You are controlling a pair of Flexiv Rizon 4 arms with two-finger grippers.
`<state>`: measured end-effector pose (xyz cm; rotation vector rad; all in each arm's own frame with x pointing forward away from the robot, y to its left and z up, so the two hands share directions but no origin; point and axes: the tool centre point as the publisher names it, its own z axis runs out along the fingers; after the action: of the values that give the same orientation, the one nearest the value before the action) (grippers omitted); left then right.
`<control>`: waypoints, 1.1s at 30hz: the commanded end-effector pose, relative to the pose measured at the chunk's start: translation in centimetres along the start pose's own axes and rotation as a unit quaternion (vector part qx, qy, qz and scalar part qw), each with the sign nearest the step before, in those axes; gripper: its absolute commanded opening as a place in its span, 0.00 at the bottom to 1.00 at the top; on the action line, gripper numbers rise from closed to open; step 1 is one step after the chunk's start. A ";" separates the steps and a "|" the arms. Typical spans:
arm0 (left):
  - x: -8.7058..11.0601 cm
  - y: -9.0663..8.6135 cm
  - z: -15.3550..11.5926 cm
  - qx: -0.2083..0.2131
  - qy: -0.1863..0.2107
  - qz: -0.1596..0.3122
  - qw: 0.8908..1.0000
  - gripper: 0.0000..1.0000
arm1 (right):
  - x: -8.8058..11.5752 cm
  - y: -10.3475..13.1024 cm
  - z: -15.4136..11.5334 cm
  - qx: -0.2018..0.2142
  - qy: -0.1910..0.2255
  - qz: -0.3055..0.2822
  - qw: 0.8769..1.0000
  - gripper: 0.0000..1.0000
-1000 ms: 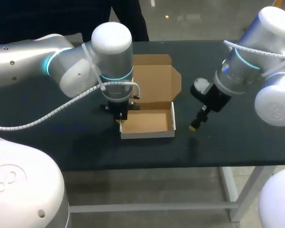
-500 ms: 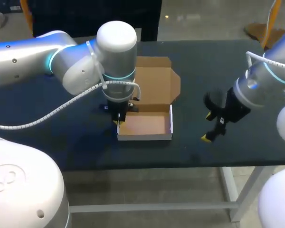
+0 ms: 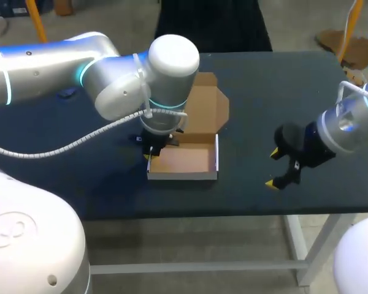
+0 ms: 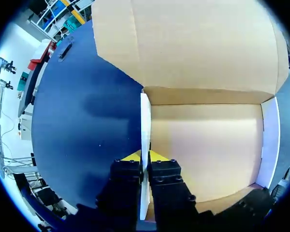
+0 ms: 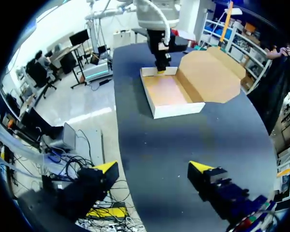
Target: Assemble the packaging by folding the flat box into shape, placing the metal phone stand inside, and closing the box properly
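The surface is a dark, matte blue-black top that runs the full width from left to right, with straight near and far edges. Light falls evenly on it from above and leaves only soft shadows. Under the near edge a pale metal leg stands at the right, joined to a pale crossbar running left.

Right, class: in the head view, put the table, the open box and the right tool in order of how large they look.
1. table
2. open box, with its lid flap
3. right tool

None look alike in size.
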<state>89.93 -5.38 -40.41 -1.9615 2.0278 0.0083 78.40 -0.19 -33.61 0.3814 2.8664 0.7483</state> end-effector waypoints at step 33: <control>0.8 0.1 -0.6 0.009 0.111 -0.021 0.994 0.33 | 0.3 0.3 0.1 0.015 0.000 0.004 1.000 1.00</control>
<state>90.16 -6.90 -40.24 -2.0738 2.0984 -0.1997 78.51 0.16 -33.80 0.3960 2.8817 0.7145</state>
